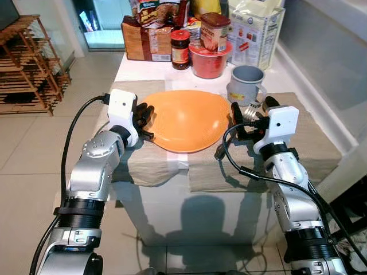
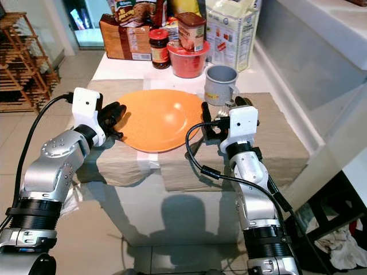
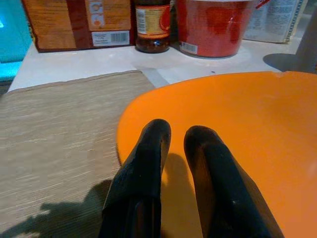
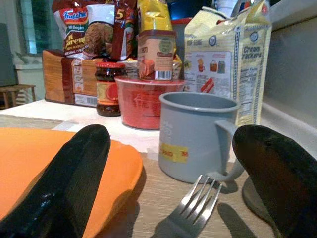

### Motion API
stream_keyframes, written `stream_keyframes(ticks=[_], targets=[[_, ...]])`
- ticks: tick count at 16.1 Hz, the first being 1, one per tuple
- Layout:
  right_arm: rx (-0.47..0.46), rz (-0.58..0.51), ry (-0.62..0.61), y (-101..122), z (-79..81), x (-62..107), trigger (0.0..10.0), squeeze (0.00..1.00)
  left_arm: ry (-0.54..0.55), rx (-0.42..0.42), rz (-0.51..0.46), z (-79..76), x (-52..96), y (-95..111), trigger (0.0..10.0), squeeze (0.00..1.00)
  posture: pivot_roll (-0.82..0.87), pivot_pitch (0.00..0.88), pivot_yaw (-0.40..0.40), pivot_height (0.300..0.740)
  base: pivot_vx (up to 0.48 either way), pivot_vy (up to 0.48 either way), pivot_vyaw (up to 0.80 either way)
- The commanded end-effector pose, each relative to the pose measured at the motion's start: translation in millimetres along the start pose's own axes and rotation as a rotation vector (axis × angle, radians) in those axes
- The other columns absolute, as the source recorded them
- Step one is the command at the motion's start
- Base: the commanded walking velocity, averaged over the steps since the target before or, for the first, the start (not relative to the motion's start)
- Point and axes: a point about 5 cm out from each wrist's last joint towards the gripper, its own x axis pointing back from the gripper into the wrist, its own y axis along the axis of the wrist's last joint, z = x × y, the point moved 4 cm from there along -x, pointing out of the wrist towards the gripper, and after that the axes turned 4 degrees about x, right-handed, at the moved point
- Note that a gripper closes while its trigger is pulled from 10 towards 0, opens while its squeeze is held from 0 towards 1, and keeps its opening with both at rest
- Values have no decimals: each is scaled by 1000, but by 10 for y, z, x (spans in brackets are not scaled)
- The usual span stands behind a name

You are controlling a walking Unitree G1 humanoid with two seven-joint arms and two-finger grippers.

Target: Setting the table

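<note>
An orange plate lies in the middle of the table on beige placemats. My left gripper is at the plate's left rim, and its fingers are shut side by side just over the orange surface with nothing between them. To the right of the plate my right gripper is wide open. A metal fork lies on the mat between its fingers, tines toward a grey mug. The mug stands just beyond the fork.
Behind the plate stand a red tub, a dark jar, a cracker bag and noodle boxes. A white ledge borders the table's right side. A wooden rack stands on the tiled floor at left.
</note>
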Motion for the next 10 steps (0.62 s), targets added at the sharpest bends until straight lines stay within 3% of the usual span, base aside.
stream_keyframes(ticks=[1, 3, 9, 10], targets=[[-16, 1, -1, 18, -16, -12, 10000, 0, 14, 10, 43, 36, 17, -109, 10000, 0, -86, 0, 49, 740, 0, 0, 0], [-91, 8, -9, 54, -43, -60, 10000, 0, 19, 18, 87, 63, 63, -267, 10000, 0, -84, 0, 48, 740, 0, 0, 0], [-102, 7, 9, 94, -44, -112, 10000, 0, -35, -14, 121, -28, 100, -372, 10000, 0, -76, 0, 40, 740, 0, 0, 0], [-107, 12, 14, 92, -37, -114, 10000, 0, -59, -26, 153, -68, 124, -468, 10000, 0, -76, 0, 40, 740, 0, 0, 0]])
